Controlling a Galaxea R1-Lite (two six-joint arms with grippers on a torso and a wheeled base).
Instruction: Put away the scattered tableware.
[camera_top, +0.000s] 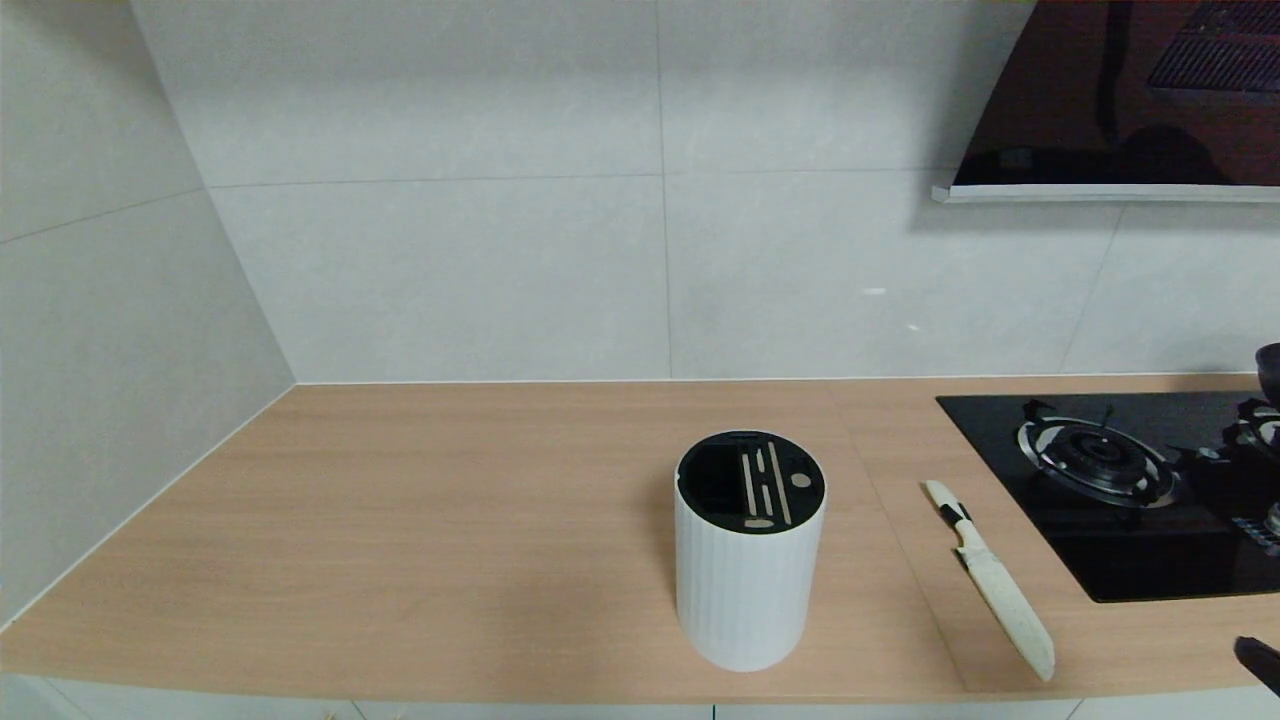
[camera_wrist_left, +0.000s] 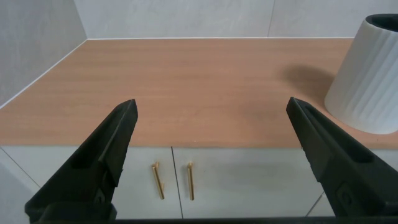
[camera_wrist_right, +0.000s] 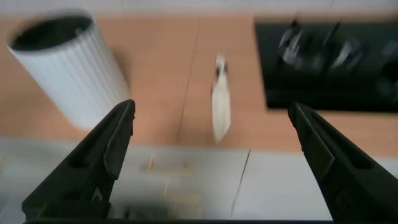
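A cream-coloured knife (camera_top: 990, 580) lies flat on the wooden counter (camera_top: 450, 520), between a white ribbed holder (camera_top: 748, 580) and the stove. The holder stands upright, and its black top has slots and an open compartment. My right gripper (camera_wrist_right: 211, 107) is open and empty, off the counter's front edge, facing the knife (camera_wrist_right: 219, 99) and the holder (camera_wrist_right: 68, 68). My left gripper (camera_wrist_left: 211, 107) is also open and empty, low in front of the counter edge, with the holder (camera_wrist_left: 370, 74) off to one side of it.
A black gas stove (camera_top: 1120, 490) is set into the counter at the right, under a dark range hood (camera_top: 1120, 100). Tiled walls close the back and left. Cabinet doors with brass handles (camera_wrist_left: 158, 180) sit below the counter. Left of the holder is bare wood.
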